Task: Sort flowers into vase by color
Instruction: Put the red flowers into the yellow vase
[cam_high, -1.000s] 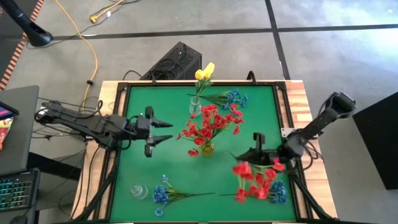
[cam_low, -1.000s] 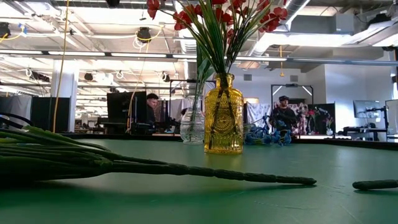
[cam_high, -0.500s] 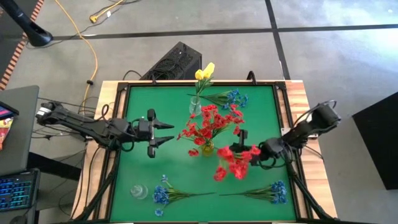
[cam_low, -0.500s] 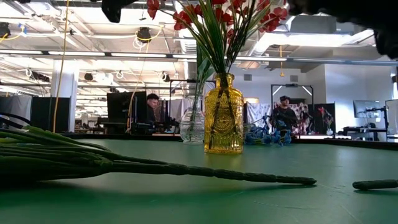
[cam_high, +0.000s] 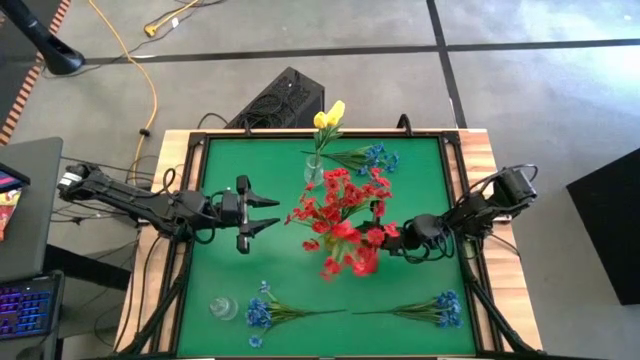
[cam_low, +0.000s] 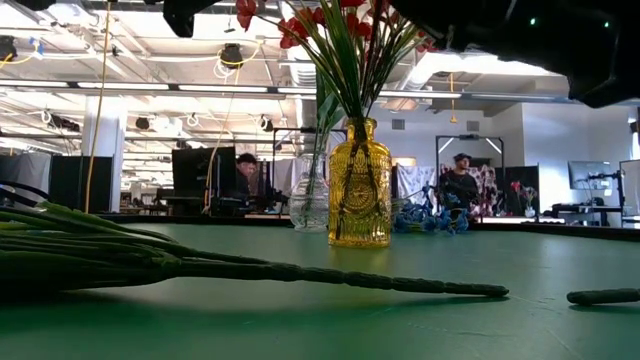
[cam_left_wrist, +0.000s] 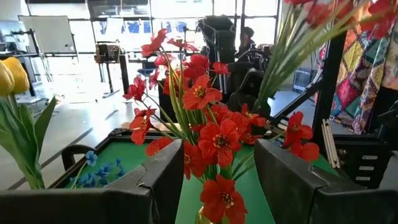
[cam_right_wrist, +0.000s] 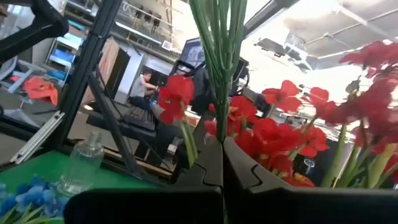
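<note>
Red spray (cam_high: 350, 255) in right hand (cam_high: 392, 233)

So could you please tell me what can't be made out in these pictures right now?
- Yellow vase mouth: high view, covered by red blooms.
- Right gripper: low view, only a dark arm shape across the top edge.
- Clear bottle: high view, too small to tell if anything is inside.
- Left gripper: low view, cut off at the top.
</note>
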